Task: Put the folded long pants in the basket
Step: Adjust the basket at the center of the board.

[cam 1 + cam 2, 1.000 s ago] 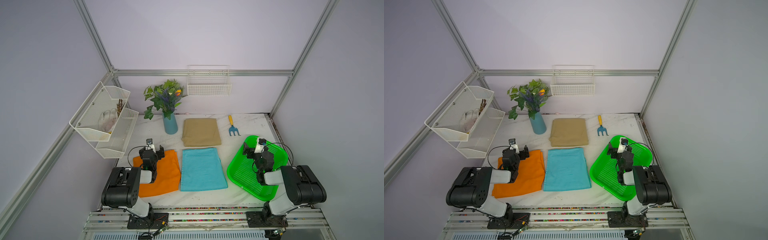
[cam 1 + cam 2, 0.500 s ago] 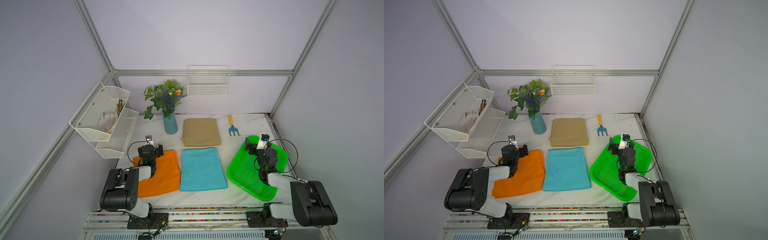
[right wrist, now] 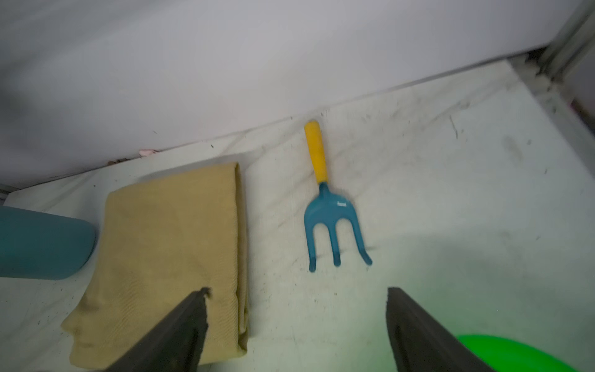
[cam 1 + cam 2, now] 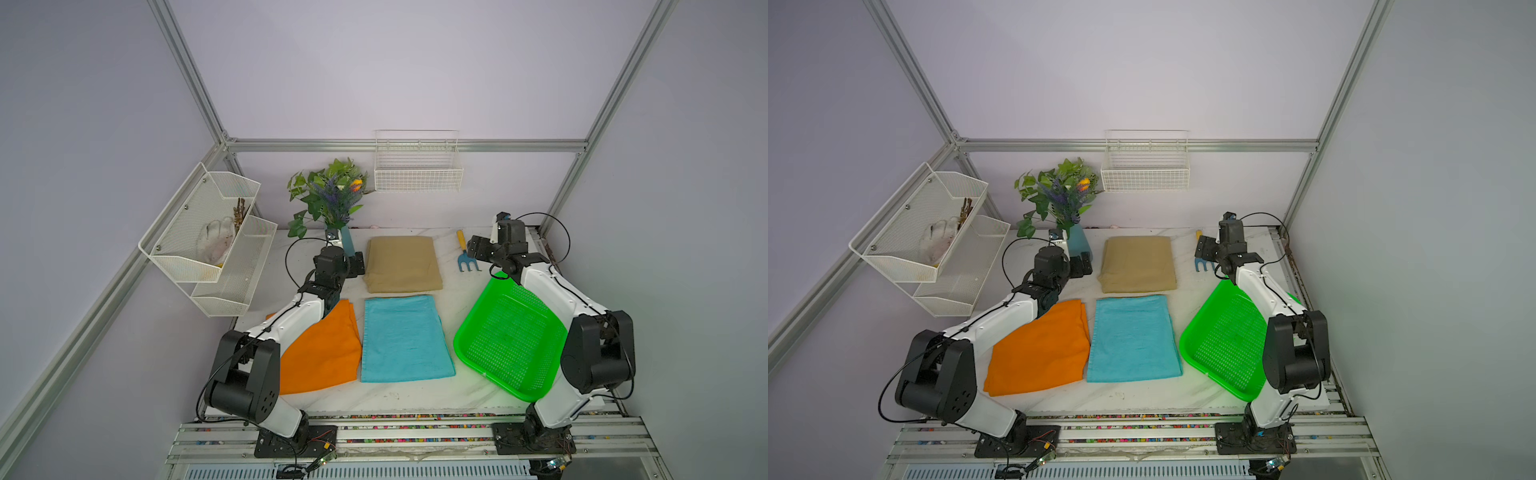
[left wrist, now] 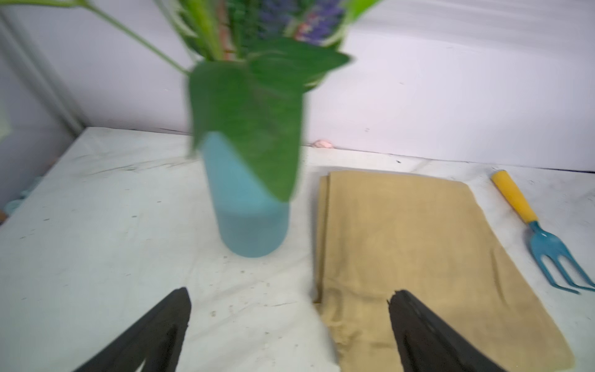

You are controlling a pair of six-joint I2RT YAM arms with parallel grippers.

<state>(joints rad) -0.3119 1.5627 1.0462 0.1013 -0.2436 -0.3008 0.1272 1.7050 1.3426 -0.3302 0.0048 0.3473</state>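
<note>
Left gripper has pushed out to the tan pants — spread wide, empty. Right gripper likewise, at the opposite edge.

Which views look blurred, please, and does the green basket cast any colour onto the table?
Left wrist view: smeared, most on the leaves and the blue vase. Right wrist view: softer blur on the garden fork; a green tint on the table beside the basket. Both top views: sharp, with a green glow at the basket's near rim.
</note>
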